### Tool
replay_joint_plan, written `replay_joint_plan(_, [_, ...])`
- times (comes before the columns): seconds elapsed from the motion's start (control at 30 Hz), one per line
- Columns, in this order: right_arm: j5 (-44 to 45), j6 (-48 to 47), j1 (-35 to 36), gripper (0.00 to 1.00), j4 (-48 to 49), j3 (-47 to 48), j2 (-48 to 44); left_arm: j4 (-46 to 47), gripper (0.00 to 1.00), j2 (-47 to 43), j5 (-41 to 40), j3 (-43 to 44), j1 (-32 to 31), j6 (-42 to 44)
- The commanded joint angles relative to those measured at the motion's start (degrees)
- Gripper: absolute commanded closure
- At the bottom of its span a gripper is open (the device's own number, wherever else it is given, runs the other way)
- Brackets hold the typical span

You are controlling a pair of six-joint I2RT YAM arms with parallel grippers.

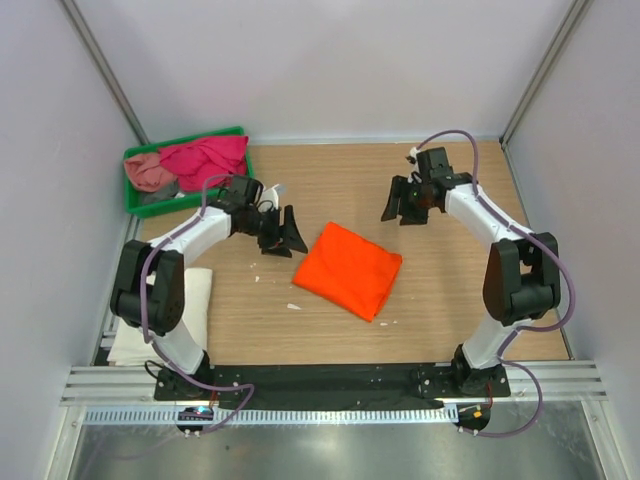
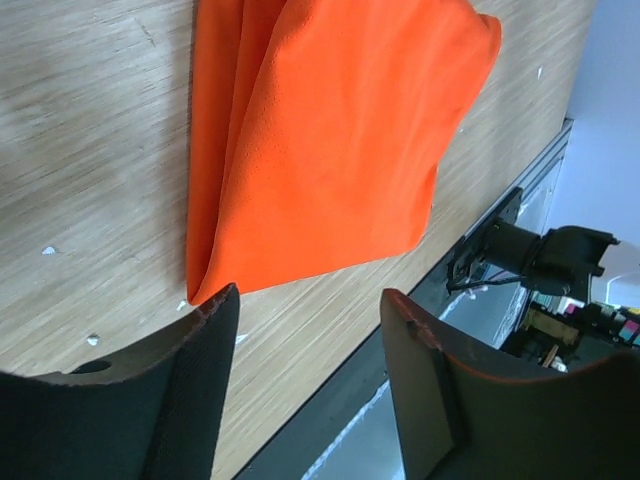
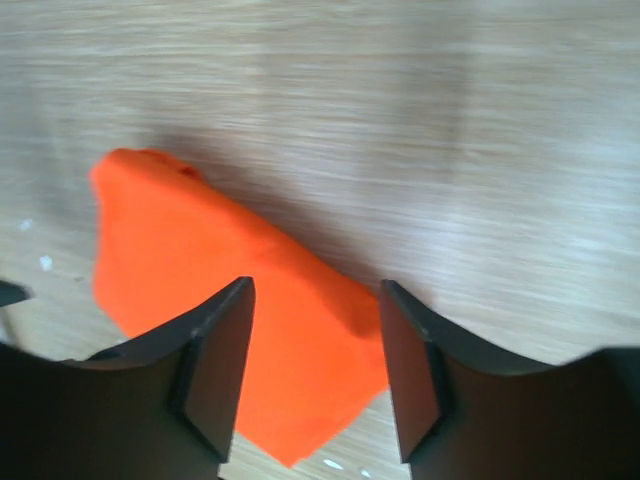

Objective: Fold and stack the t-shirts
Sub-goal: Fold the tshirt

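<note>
- While the orange t-shirt [image 1: 348,270] lies folded at the centre of the counter [image 1: 450,300], both arms hover beside it.
- The left fingers [image 1: 290,236], at its 10 o'clock, are spread apart and grip nothing.
- The right fingers [image 1: 394,206], at its 1 o'clock, are likewise released.
- A magenta t-shirt [image 1: 210,158] and a dusty pink t-shirt [image 1: 148,172] sit in the green tray [image 1: 129,195] at the counter's 10 o'clock.
- A white t-shirt [image 1: 198,295] lies at 8 o'clock.

Your left arm [image 1: 190,238] and right arm [image 1: 478,212]: white shells, black joints, black elbow housings. Mauve cable [image 1: 573,285] loops along each. Black bases [image 1: 185,375] bolted on black plate. Your jaws: matte black, broad, tapered, textured inner faces.
</note>
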Motion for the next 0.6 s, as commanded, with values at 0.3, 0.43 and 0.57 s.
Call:
replay_joint_plan(0.3, [-25.8, 34.0, 6.1, 0.92, 42.8, -14.3, 1.6, 38.1, 0.49, 4.0, 10.9, -3.1, -3.7, -23.2])
replay_joint_plan(0.43, [-28.9, 36.7, 5.6, 0.95, 47.6, -22.7, -1.4, 56.2, 0.52, 13.5, 11.8, -2.6, -5.2, -34.1])
replay_joint_plan(0.57, [-29.7, 37.9, 2.9, 0.96, 51.0, -31.1, -4.3, 62.4, 0.56, 20.8, 12.0, -0.3, -5.4, -38.9])
